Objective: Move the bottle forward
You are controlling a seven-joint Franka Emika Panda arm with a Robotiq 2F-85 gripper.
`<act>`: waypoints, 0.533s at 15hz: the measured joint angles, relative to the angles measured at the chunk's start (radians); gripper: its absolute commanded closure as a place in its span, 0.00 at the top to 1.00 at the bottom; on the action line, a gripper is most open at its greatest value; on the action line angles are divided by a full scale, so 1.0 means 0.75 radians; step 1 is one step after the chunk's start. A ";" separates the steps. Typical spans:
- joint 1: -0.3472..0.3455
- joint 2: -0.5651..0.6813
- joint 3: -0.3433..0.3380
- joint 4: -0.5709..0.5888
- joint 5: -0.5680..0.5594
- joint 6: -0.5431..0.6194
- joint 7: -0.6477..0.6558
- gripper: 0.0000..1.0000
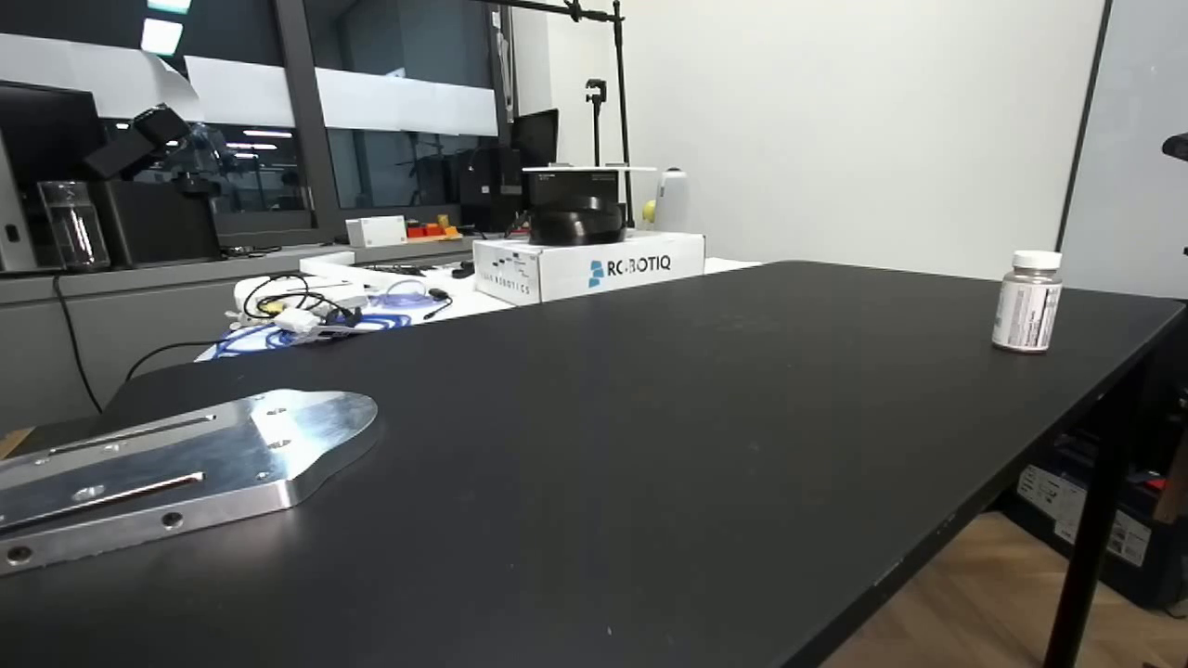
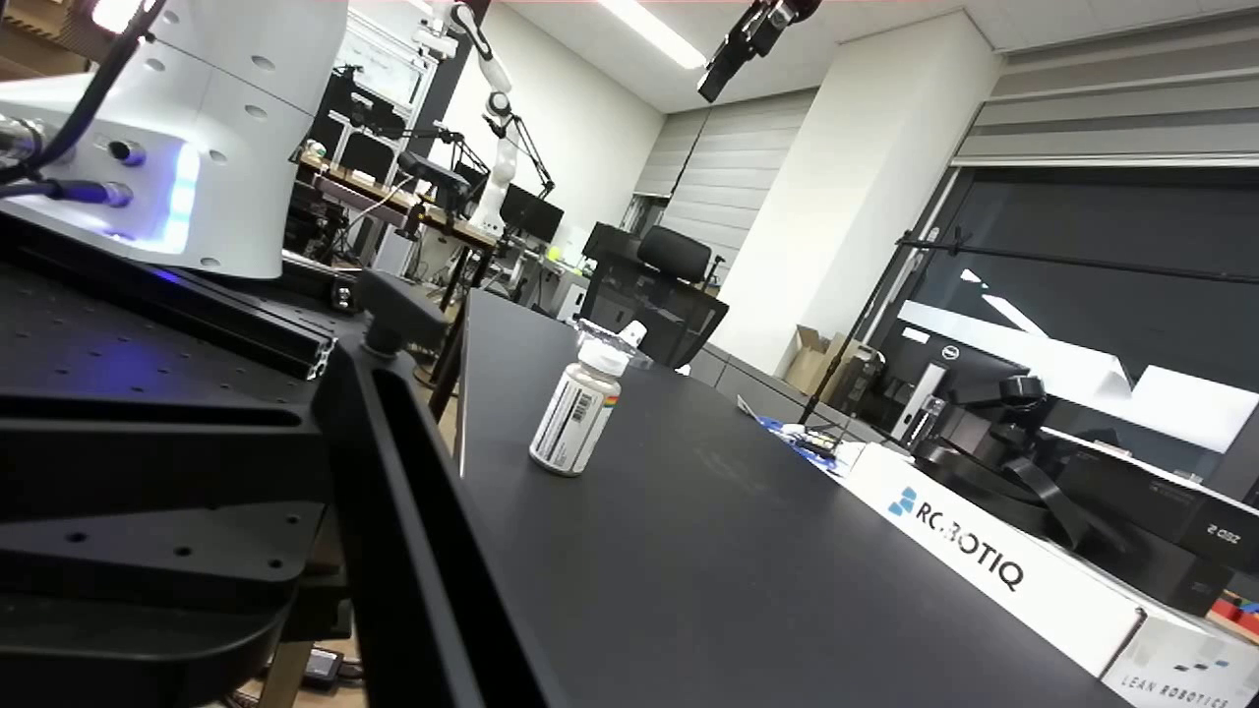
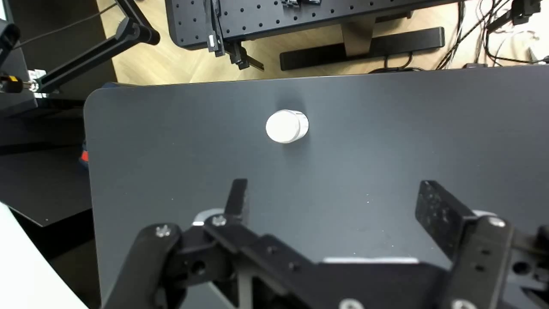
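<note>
“One small bottle [image 1: 1026, 303], white-capped and upright, stands on the black surface [image 1: 650, 445] near the side that faces the perforated platform [image 3: 291, 19].”

“Does anything hold it?”

“Nothing. The claw [image 3: 334, 193] hangs above the surface, well apart from the bottle, its fingers [image 3: 444, 219] spread wide with only air between them.”

“How much of the move is done?”

“None that shows — no grip, no lift. It looks like the start of the job, though a single moment cannot rule out that the bottle has been set down already. How far forward it should go is not shown either.”

“And left to do?”

“Probably all of it: bring the claw down around the bottle, close, shift it, let go. Forward likely means away from the white robot base [image 2: 231, 147], toward the Robotiq box [image 1: 594, 269] standing past the opposite side of the surface — a reading, not a certainty.”
</note>
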 measured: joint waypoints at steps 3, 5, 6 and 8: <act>0.001 -0.026 -0.035 -0.076 0.007 0.094 0.001 1.00; -0.002 -0.066 -0.085 -0.169 0.030 0.198 -0.002 1.00; -0.006 -0.089 -0.115 -0.221 0.041 0.250 -0.006 1.00; -0.023 -0.134 -0.170 -0.328 0.062 0.351 -0.017 1.00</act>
